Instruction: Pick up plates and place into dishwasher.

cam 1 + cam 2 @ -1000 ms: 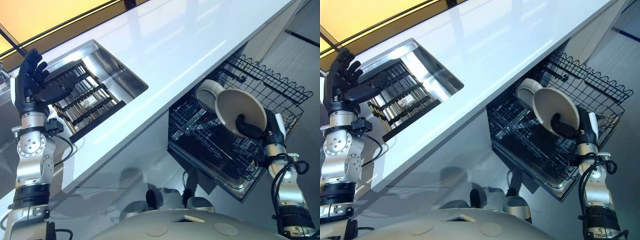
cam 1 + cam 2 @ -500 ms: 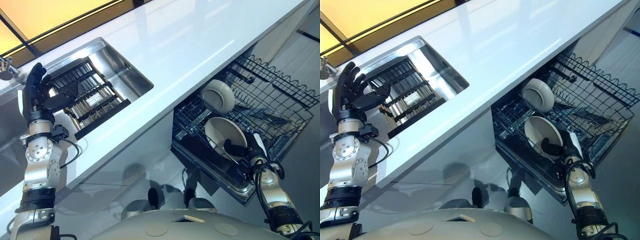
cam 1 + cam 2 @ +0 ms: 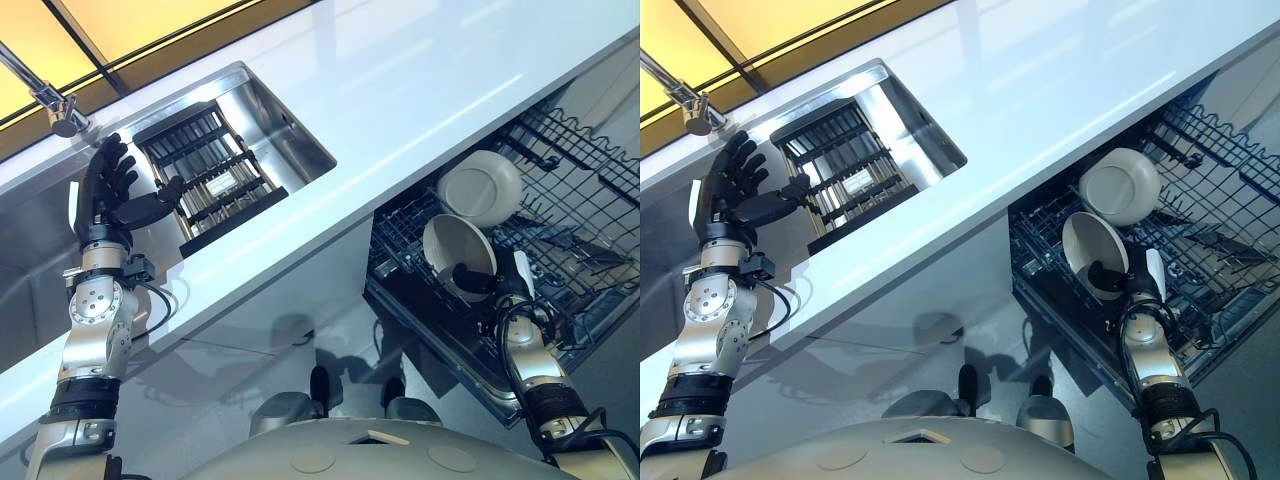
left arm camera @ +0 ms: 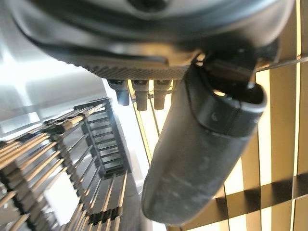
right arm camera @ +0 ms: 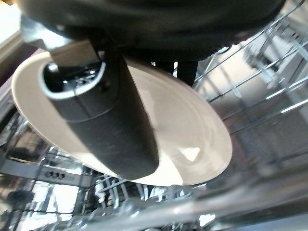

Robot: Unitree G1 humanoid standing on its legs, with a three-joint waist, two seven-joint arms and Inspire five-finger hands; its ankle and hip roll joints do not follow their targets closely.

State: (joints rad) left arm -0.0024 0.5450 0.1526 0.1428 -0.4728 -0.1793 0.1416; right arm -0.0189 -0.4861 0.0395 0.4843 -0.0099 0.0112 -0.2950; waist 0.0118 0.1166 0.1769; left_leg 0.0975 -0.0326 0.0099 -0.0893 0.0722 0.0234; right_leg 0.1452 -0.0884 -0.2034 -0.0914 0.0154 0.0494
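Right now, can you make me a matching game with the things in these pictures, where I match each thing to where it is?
Things:
1. plate
2. bowl
3. rack
4. left hand
5. tap

Places:
A. raised and open over the sink
B. lying in the sink
C. standing in the dishwasher basket with no hand on it
D. pinched by the right hand over the basket
E. sticking out at the far end of the sink

Pairs: 1-D, 2-C, 3-B, 4-A, 5-E
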